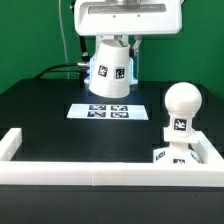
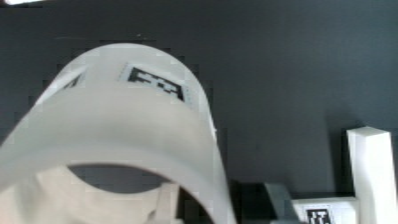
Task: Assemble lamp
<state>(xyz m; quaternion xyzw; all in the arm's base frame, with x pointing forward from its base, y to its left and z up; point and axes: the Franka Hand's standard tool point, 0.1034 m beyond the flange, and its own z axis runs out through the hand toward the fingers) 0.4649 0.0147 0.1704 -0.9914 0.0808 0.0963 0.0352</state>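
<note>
The shade (image 1: 109, 72), a tapered white cup with a black-and-white square tag on its side, hangs under the white body of the arm at the 12 o'clock part of the exterior view, wide end down, clear of the black table (image 1: 55, 120) and directly above the marker board (image 1: 112, 110). The gripper (image 1: 112, 42) sits at the shade's narrow upper end; its fingers are closed on the shade's rim. In the wrist view the shade (image 2: 128, 140) fills most of the picture as a pale cone with one tag on its outer wall and a dark opening near the camera; the two fingers show at the bottom, on either side of the shade's wall. The bulb (image 1: 181, 108), a round white ball on a short tagged stem, stands upright at about 4 o'clock from the shade in the exterior view, well apart from it. It rests on the base (image 1: 176, 155), a flat white tagged piece lying in the corner formed by the white border rail (image 1: 60, 166). The rail runs along the 6 o'clock edge of the table and turns up at both ends. A black cable (image 1: 62, 68) lies at 9 o'clock from the shade.
</note>
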